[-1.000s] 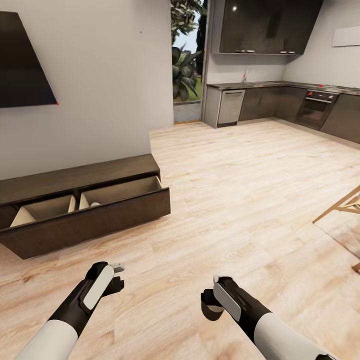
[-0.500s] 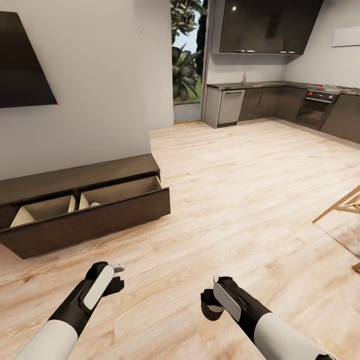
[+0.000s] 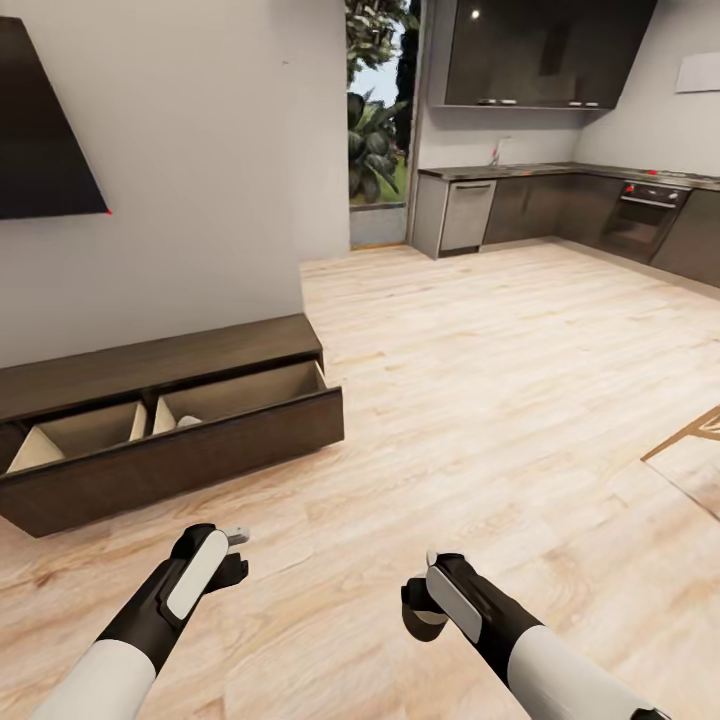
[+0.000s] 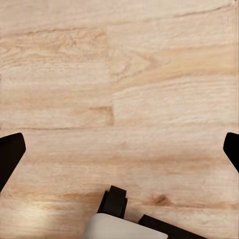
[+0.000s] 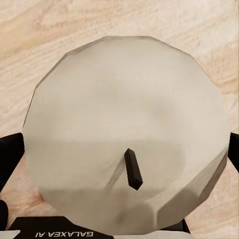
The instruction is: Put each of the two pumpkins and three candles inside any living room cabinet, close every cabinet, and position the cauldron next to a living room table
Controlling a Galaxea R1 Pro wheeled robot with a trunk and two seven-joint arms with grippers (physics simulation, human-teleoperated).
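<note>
Living room floor [image 3: 480,400] is light wood planks, running back to a dark kitchen [image 3: 590,215] at far right. Pale grey wall [image 3: 200,170] on the left carries a black TV [image 3: 40,130].

Cabinet [image 3: 160,425]: long, low, dark brown, against that wall, ahead-left of the robot. Its drawer is pulled out, pale interior showing, split by a divider. A small pale object [image 3: 186,422] lies in the right-hand compartment near the divider; too small to tell what it is. Corner of a light wooden frame [image 3: 690,435] at the right edge.

Both arms held low over bare floor, well apart from the cabinet.

Right gripper [image 3: 425,608]: closed around a candle [image 5: 127,134]. In the right wrist view the candle is a pale grey stubby cylinder seen end-on, short dark wick [image 5: 133,169] near its middle, black fingers [image 5: 10,159] on either side against its rim. Floor planks behind it. In the head view only a pale bit of the candle [image 3: 430,617] peeks out under the gripper.

Left gripper [image 3: 232,555]: jaws spread wide, nothing between them. In the left wrist view the dark fingertips [image 4: 10,154] sit at opposite edges with bare planks between.
</note>
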